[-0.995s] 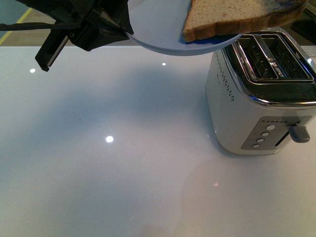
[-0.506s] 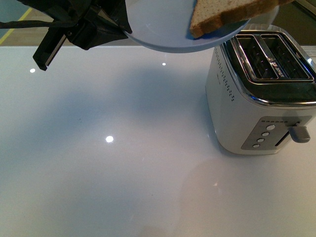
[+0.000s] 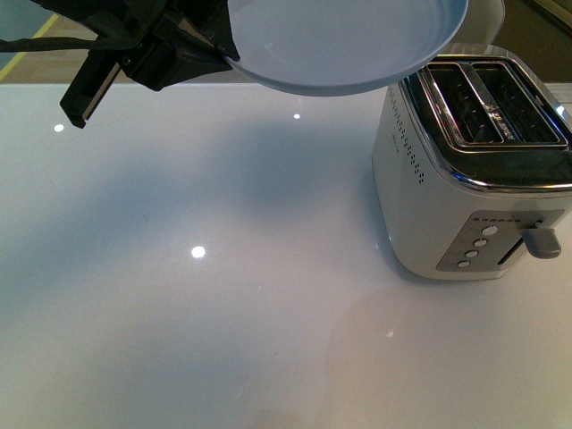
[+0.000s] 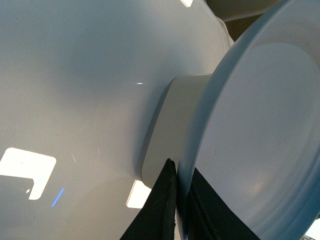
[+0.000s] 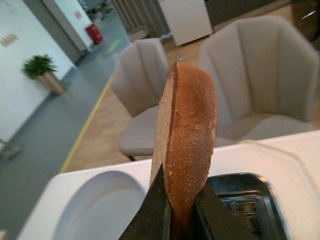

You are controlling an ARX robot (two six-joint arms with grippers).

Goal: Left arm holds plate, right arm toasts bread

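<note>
Glossy worktop (image 3: 179, 313): bread (image 5: 187, 140) gone from the plate (image 3: 340, 45), now pinched in right tool (image 5: 182, 212); left tool (image 4: 182, 192) clamps plate rim

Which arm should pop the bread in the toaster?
Right. The right gripper clamps the bread upright, with the toaster slots showing just beneath it. The left gripper is busy gripping the plate by its rim.
</note>
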